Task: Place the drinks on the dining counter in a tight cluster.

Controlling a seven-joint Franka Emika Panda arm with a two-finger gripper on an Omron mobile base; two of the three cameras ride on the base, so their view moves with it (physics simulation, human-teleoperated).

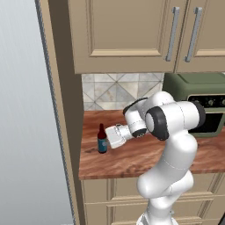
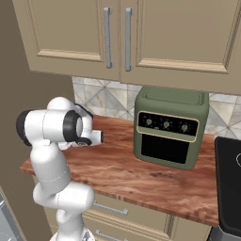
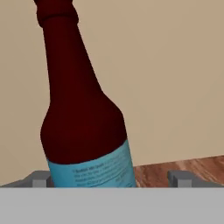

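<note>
**Dark-red bottle sitting right between the wide-open fingers**

Dark-red glass is most of what the hand camera sees: the slim bottle (image 3: 83,127) with its blue label stands upright just ahead of the gripper (image 3: 112,178), and the two finger tips (image 3: 40,178) poke up on either side of the label, spread wide with daylight between each tip and the glass. So the jaws are fully apart and not touching anything that I can see.

Room to move is tight on the far side of the bottle. Just past it runs a tall beige side panel (image 1: 66,110), and the wood counter (image 1: 132,158) ends right there against it. Behind the hand is a tiled backsplash (image 1: 114,90), and above it hang beige wall cabinets (image 1: 123,35), well clear of the wrist. On the hand's near side the counter's front edge is close, with drawers below. Back along the arm's side the wood surface is open until a green toaster oven (image 2: 169,127), well apart from the gripper.

Arm pose: it rises from the base, folds at a dark elbow joint and reaches sideways, roughly level, with the white hand (image 1: 116,136) pointing at the bottle (image 1: 102,139) low over the counter. From the right base camera the forearm (image 2: 92,137) points away toward that side panel.
</note>
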